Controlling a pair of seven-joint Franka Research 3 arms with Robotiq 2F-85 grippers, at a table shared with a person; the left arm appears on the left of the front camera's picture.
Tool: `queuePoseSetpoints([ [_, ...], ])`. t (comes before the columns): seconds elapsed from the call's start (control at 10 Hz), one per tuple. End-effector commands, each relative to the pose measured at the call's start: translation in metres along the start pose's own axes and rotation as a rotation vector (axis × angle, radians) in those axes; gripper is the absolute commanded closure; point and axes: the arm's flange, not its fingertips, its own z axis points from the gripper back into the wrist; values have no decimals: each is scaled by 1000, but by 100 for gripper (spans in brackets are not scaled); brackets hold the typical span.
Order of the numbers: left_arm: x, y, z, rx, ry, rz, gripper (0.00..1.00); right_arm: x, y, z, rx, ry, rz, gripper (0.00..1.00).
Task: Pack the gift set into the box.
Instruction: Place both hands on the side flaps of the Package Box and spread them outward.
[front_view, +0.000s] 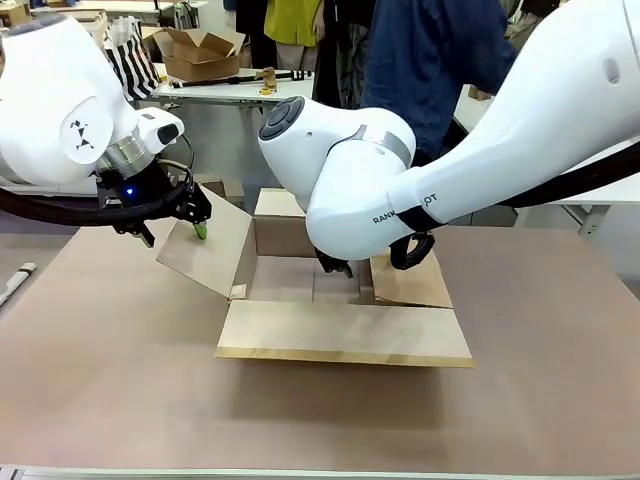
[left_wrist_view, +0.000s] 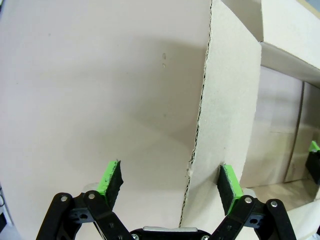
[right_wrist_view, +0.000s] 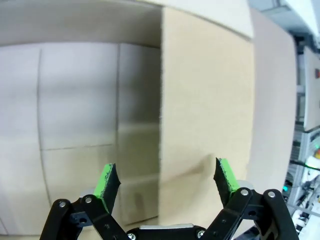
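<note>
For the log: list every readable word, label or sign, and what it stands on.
"RANK" then "OT": on the right arm; the letters between are hidden.
Black angular mark, no letters: on the left arm.
Box: no print to be seen.
</note>
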Motion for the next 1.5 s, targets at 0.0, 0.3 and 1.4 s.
queuePoseSetpoints([
  [0.0, 0, 0, 2, 18, 1, 11, 0, 1, -8, 4, -103, -73, -38, 0],
  [0.3, 0, 0, 2, 18, 1, 11, 0, 3, -18, 9, -162, -92, -32, 0],
  [1.4, 0, 0, 2, 18, 1, 11, 0, -7, -187, 9, 119, 113, -136, 0],
])
